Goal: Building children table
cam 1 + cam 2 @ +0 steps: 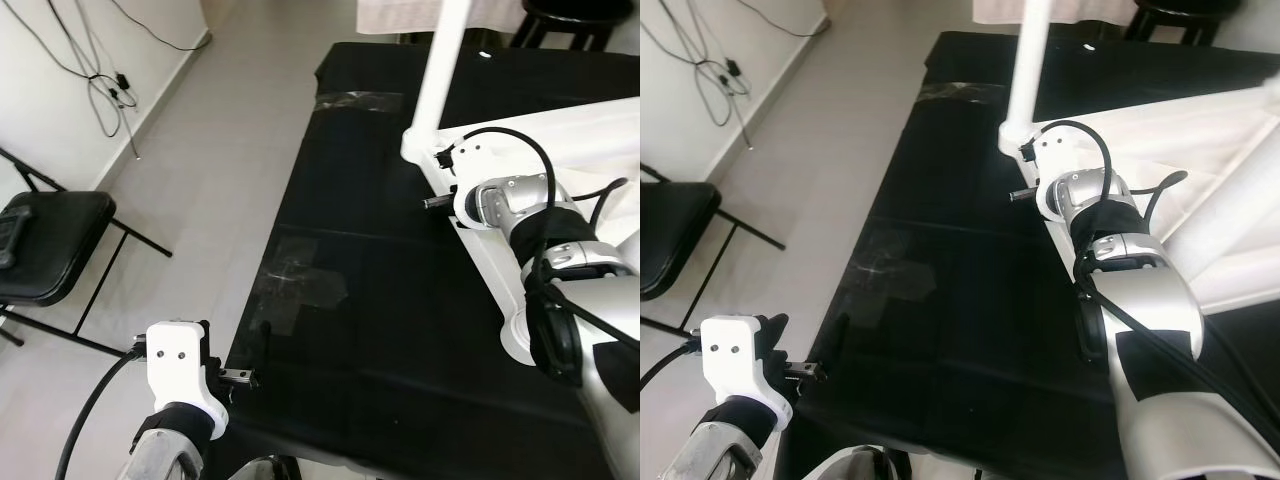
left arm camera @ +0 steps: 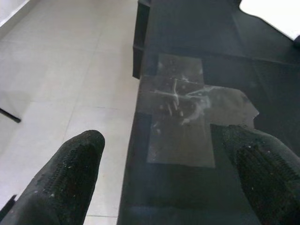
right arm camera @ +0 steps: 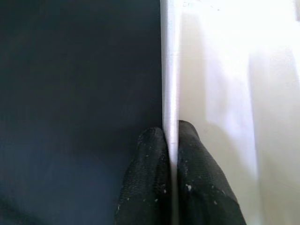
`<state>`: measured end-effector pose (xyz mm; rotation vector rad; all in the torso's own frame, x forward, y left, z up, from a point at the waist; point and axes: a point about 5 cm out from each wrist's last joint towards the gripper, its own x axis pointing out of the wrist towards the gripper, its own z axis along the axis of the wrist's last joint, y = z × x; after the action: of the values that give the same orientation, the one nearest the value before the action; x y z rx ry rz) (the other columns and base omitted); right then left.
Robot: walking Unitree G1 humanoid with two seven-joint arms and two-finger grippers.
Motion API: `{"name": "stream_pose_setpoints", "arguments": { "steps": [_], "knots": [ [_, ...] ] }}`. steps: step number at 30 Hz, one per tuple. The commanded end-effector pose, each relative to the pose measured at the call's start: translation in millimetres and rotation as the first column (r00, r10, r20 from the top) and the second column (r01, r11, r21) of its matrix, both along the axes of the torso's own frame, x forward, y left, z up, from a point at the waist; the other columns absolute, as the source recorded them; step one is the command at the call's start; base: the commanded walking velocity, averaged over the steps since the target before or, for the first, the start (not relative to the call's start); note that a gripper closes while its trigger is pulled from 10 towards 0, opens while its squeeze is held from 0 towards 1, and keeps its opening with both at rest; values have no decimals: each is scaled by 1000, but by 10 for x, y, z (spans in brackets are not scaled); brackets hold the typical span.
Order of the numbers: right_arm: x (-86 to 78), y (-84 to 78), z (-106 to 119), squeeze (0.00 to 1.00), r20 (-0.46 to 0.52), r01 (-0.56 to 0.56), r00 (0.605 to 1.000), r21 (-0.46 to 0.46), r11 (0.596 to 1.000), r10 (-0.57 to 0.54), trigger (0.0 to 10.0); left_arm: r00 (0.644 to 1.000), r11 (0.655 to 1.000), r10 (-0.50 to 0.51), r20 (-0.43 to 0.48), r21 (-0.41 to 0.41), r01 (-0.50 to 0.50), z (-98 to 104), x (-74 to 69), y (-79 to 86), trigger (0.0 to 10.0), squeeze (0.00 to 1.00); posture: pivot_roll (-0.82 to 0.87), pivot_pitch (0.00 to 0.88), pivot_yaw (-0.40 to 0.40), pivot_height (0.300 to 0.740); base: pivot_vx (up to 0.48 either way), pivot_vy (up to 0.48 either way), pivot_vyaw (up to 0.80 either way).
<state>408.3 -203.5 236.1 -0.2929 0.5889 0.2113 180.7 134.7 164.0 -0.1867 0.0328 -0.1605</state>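
The white children's table lies upside down on a black-covered surface (image 1: 380, 330), with its tabletop (image 1: 600, 130) flat and one white leg (image 1: 440, 70) standing up from the far left corner. My right gripper (image 3: 171, 133) is shut on the thin white edge of the tabletop (image 3: 171, 70), one finger on each side. The right arm (image 1: 520, 215) reaches in from the lower right to that edge. My left gripper (image 2: 161, 140) is open and holds nothing. It hovers over the near left edge of the black surface, close to a patch of clear tape (image 2: 183, 108).
A black folding chair (image 1: 50, 240) stands on the tiled floor to the left. Cables (image 1: 105, 90) hang along the white wall at the far left. A dark stool (image 1: 570, 15) stands beyond the black surface. Pale floor (image 1: 220, 150) runs along the left of it.
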Motion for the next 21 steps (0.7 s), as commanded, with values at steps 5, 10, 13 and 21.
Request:
{"name": "stream_pose_setpoints", "arguments": {
  "steps": [5, 10, 13, 21],
  "knots": [
    [-190, 146, -181, 0, -189, -466, 869, -2, 885, 457, 0, 999, 1000, 4, -37, 10, -4, -68, 7, 37, 10000, 0, -37, 246, 45, 740, 0, 0, 0],
    [-294, 97, -168, 0, -168, -593, 797, -36, 805, 580, 0, 999, 1000, 0, -38, 11, 0, -72, 16, 40, 10000, 0, -42, 242, 50, 740, 0, 0, 0],
    [-358, 64, -151, 0, -139, -656, 753, -84, 750, 643, 0, 999, 1000, -1, -38, 11, 2, -73, 19, 42, 10000, 0, -42, 242, 50, 740, 0, 0, 0],
    [-752, 33, -138, 0, -87, -872, 489, -80, 483, 868, 0, 999, 1000, -11, -36, 17, 11, -77, 51, 60, 10000, 0, -45, 230, 65, 740, 0, 0, 0]
  ]
}}
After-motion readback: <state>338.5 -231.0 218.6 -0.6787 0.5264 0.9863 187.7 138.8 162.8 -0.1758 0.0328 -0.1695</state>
